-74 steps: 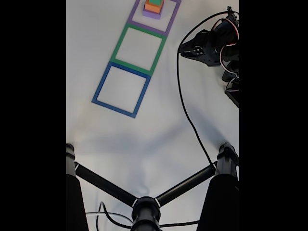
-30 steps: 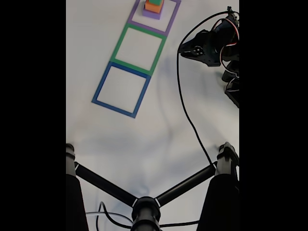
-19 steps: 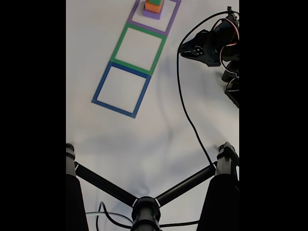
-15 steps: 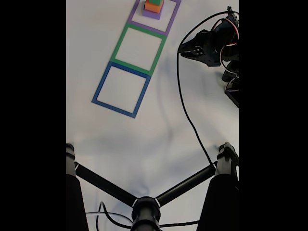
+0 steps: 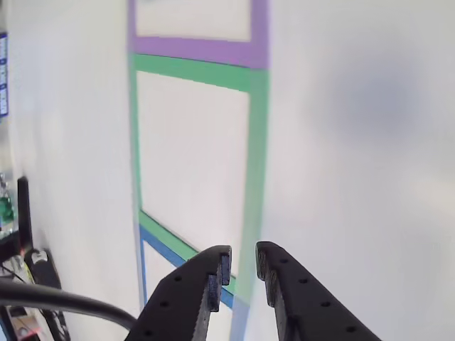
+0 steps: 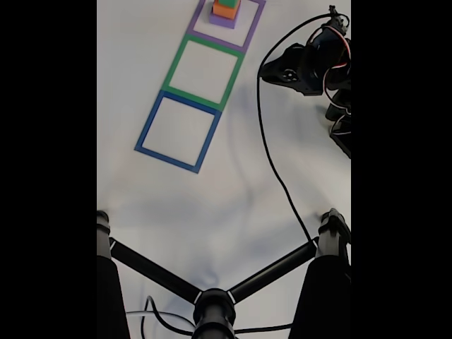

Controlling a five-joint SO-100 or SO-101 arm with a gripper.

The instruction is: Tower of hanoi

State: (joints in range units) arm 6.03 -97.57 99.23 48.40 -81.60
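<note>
Stacked square foam blocks point(image 6: 225, 10), green on orange on purple slab, sit at top centre of the fixed view inside the purple tape outline point(image 6: 248, 32), partly cut by the frame edge. Black two-finger pincer point(image 5: 242, 264) at bottom centre of the other view, jaws narrow with a slim gap, holding nothing, above the white surface point(image 6: 233, 191) over the green tape outline point(image 5: 253, 170). Arm point(image 6: 311, 63) at upper right of the fixed view, well apart from the stack. Likely step: reach toward the stack; open wider first, centre on the top block, grip only that one.
</note>
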